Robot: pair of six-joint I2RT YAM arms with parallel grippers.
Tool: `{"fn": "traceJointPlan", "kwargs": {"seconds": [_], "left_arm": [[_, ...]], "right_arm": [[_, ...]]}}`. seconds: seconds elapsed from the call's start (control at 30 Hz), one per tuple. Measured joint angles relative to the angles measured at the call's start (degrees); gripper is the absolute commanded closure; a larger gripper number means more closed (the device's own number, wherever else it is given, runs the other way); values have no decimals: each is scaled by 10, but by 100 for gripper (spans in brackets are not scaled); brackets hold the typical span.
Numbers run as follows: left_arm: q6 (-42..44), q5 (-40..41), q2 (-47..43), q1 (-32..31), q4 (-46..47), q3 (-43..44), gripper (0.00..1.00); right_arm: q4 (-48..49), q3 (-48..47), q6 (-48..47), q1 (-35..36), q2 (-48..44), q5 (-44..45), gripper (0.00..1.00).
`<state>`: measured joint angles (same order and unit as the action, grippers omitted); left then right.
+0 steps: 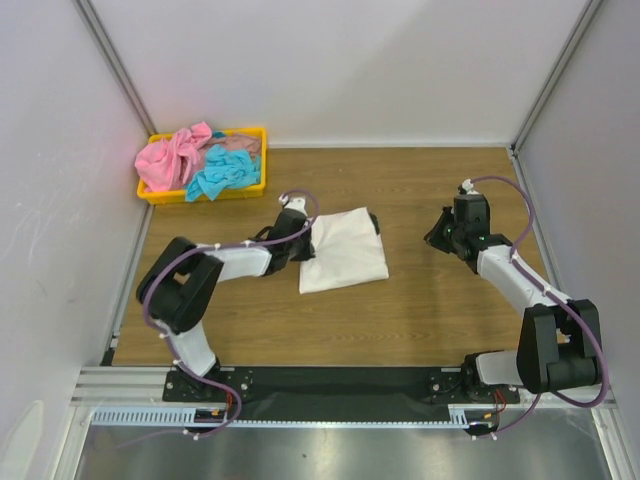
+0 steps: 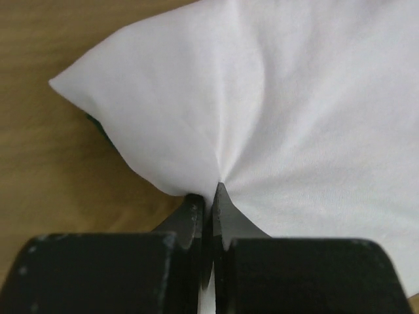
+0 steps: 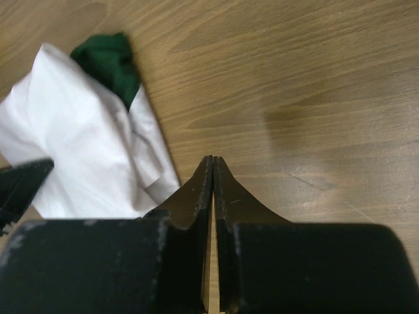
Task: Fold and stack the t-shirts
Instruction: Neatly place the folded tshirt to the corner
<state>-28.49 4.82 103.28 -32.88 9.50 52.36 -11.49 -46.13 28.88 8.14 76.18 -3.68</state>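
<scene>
Wooden table (image 1: 430, 300), pale walls (image 1: 350, 60): the folded white shirt (image 1: 345, 255) lies mid-table, with the left gripper (image 2: 211, 196) pinched tight on its left edge and the right gripper (image 3: 213, 163) closed and empty to its right. The right wrist view shows its green sleeve (image 3: 111, 62) plainly. Only the overhead view shows the pink shirt (image 1: 170, 160) and turquoise shirt (image 1: 220, 178) in a yellow tray (image 1: 152, 196), beyond the white shirt's far left.

A folded shirt (image 1: 343, 252) lies mid-worktop (image 1: 420, 310), the left claw (image 2: 209, 199) on its nine o'clock edge, the right claw (image 3: 213, 171) well apart at three o'clock, and a tray (image 1: 263, 160) holding crumpled shirts (image 1: 195, 160) at eleven o'clock.
</scene>
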Motion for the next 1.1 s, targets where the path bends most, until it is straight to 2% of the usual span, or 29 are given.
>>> {"fn": "traceJointPlan", "kwargs": {"seconds": [0.23,0.4,0.53,0.73,0.87,1.1], "left_arm": [[0,74,-134,0,-138,-80,100],[2,142,-185,0,-269,-73,100],[10,175,-178,0,-363,-18,100],[66,259,-124,5,-436,59,100],[124,300,-83,32,-471,53,100],[241,350,-91,87,-464,5,100]], "right_arm": [[8,0,1,0,2,9,98],[11,0,7,-1,9,18,99],[11,2,12,-5,13,30,100],[12,12,17,-17,13,51,100],[13,29,20,-23,10,65,100],[12,48,22,-33,-8,87,100]]}}
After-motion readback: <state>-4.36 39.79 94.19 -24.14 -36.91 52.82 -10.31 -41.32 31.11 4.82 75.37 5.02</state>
